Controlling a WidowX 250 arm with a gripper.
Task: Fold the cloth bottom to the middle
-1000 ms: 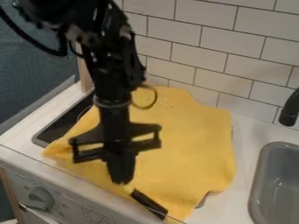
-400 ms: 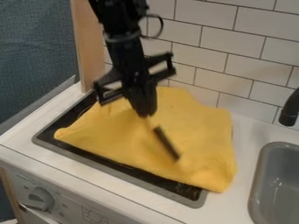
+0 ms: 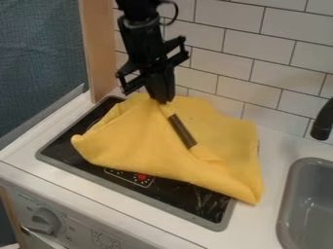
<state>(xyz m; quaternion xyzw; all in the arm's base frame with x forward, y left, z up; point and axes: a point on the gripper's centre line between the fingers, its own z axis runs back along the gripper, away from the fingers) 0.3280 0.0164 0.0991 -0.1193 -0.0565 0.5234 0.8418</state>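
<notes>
The black gripper (image 3: 162,100) hangs over the back part of the stove, shut on the bottom edge of the yellow cloth (image 3: 139,146). That edge is drawn up and back, so the cloth lies doubled over itself in a loose, sagging fold. A dark strip (image 3: 182,131) on the cloth slants down to the right from just below the gripper. The cloth's left corner rests over the black cooktop, and its lower right corner reaches the cooktop's right edge.
The black cooktop (image 3: 201,198) with its grey rim shows in front of the cloth. A grey sink (image 3: 311,194) and dark faucet (image 3: 322,121) are at the right. White tiles (image 3: 280,73) rise behind, and a stove knob (image 3: 44,220) is at the front left.
From the counter's front edge, the gripper has moved back and slightly right, pulling the cloth's bottom edge along. The front of the cooktop is now uncovered.
</notes>
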